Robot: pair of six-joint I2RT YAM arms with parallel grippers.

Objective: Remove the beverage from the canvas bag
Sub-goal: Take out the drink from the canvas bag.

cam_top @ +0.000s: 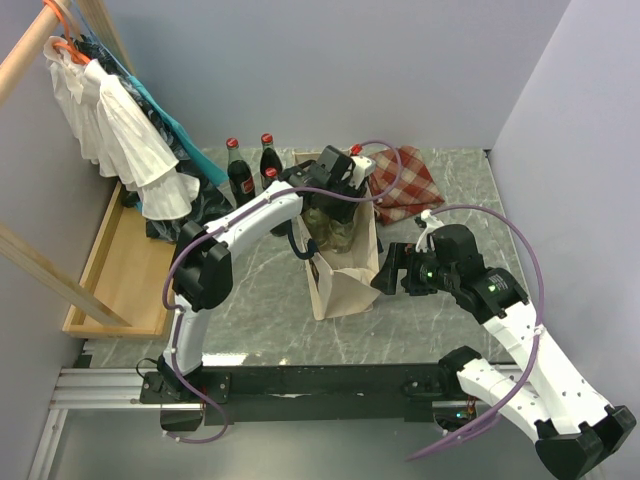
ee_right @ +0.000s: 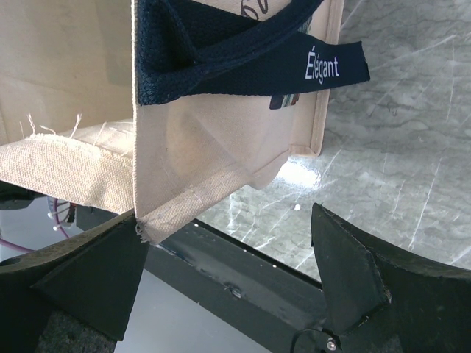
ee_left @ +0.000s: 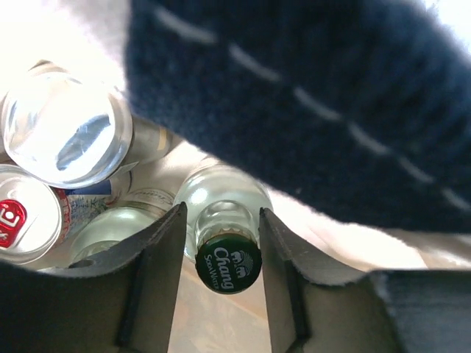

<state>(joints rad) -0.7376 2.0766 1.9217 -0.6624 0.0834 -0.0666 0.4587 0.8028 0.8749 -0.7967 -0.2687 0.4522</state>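
Jaws of the left gripper (ee_left: 223, 215) stand slightly parted, one dark finger on each side of the neck of the green-capped glass bottle (ee_left: 228, 257). The neck nearly fills the gap, and I cannot tell whether the pads actually press on the glass. That bottle sits inside the canvas bag (cam_top: 345, 280), packed beside a clear bottle (ee_left: 66, 136) and a can (ee_left: 26, 220), with the bag's navy handle (ee_left: 309, 110) draped across the top of the wrist view. From its base the left arm rises to a bent elbow, then reaches right across the table (cam_top: 450, 310), its wrist angled down into the bag's mouth. The bottle is upright, its long axis vertical and its cap pointing up at the wrist camera. The bag is upright too, with its mouth facing up. The right gripper (ee_right: 224, 220) is well above the table, near the bag's rim on its right side, with its fingers spread wide and nothing held. A corner of the bag's rim sits right by its left finger, while its right finger is well clear of the cloth.
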